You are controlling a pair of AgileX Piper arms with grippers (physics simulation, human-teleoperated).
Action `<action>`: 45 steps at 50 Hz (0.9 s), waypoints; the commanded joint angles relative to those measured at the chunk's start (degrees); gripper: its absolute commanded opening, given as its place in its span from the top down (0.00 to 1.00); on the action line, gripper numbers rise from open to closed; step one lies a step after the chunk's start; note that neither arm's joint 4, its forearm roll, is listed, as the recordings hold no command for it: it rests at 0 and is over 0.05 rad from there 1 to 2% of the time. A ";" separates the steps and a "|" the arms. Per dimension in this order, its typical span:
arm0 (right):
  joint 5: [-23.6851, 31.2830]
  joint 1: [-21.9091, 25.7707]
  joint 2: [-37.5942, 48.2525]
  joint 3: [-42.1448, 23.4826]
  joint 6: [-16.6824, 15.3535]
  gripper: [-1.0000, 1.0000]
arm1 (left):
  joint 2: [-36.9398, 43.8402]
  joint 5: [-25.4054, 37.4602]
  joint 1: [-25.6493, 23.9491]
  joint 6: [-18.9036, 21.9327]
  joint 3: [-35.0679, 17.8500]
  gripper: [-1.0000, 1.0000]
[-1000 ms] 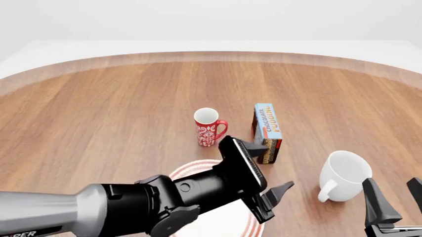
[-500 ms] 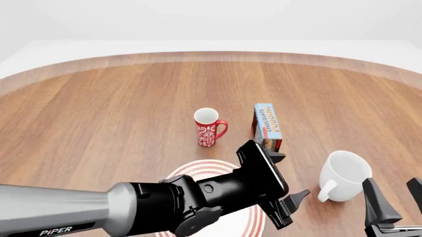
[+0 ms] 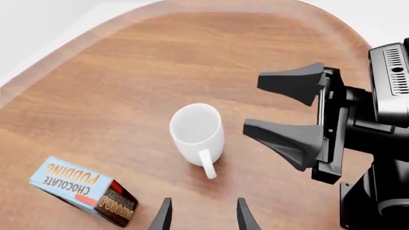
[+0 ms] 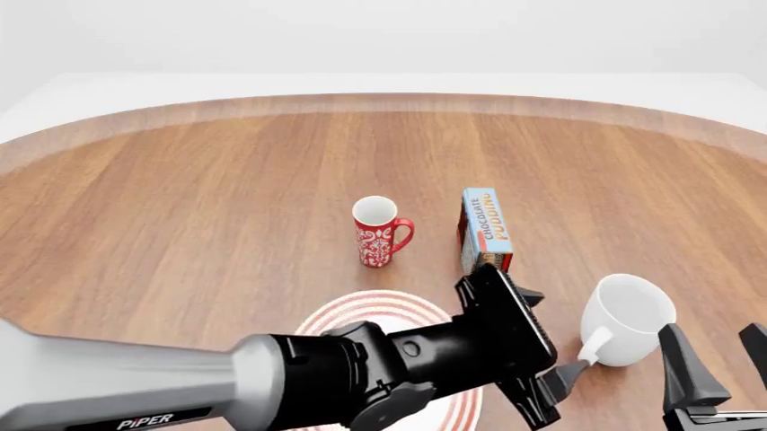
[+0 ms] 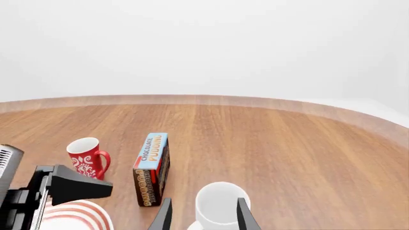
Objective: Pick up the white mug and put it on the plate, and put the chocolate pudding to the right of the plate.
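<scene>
The white mug point(image 4: 627, 319) stands upright at the right front of the table, its handle toward the arms. My left gripper point(image 4: 549, 337) is open just left of that handle, touching nothing; in the left wrist view the white mug point(image 3: 197, 132) lies ahead of the left gripper point(image 3: 203, 218). My right gripper point(image 4: 719, 359) stands open just right of the mug and nearer the table's front, with nothing in it. The plate point(image 4: 381, 310) with red rings is mostly hidden under the left arm. The chocolate pudding point(image 4: 486, 224) stands on edge behind the plate's right side.
A slim red mug with a white pattern point(image 4: 381, 232) stands behind the plate, left of the pudding. The left arm's thick grey and black body crosses the front of the table over the plate. The table's curved far edge point(image 4: 383, 101) runs across the back.
My left arm has swung to the right across the plate, bringing its open gripper up beside the white mug's handle. The right gripper and all objects have stayed put.
</scene>
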 commanded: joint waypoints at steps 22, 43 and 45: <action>0.10 0.05 -0.07 -0.01 0.03 0.00 | 4.41 2.67 -0.80 -2.53 -6.25 0.00; 0.04 0.10 -0.08 0.01 0.09 0.00 | 7.53 3.37 -0.76 -4.48 -9.16 0.00; 0.06 0.06 -0.09 0.00 0.11 0.00 | 7.85 3.41 -0.66 -4.67 -9.51 0.00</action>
